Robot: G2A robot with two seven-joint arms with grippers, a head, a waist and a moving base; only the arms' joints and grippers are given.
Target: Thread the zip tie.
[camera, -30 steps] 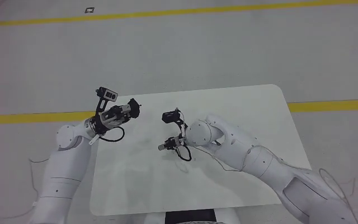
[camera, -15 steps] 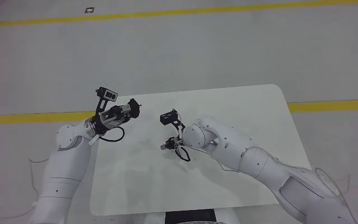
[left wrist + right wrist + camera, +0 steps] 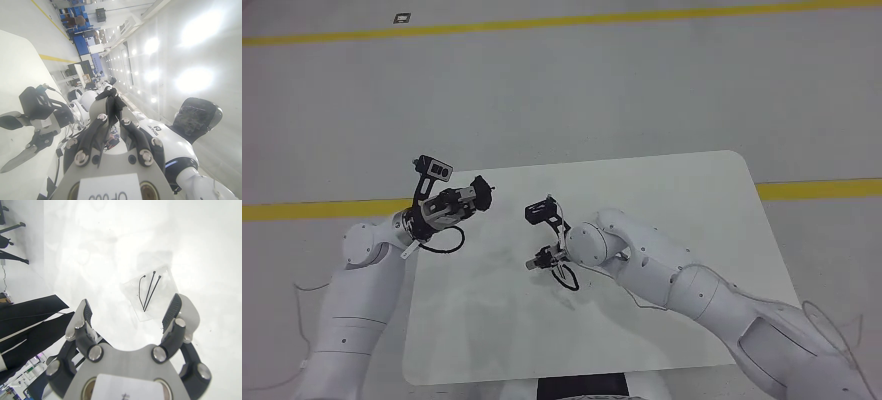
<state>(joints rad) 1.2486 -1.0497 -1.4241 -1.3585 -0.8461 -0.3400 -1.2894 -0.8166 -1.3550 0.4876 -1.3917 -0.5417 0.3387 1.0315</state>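
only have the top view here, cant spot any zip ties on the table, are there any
Observer: Yes. The right wrist view shows three black zip ties lying on a clear plastic sheet on the table.
Operator: ok is the right gripper open or shut
Observer: Open. The right gripper has its fingers spread wide, with nothing between them; the ties lie beyond the fingertips.
Operator: and the left one
Observer: The left gripper is shut, fingers pressed together. Something black sits at its tips, but I cannot tell what it is.
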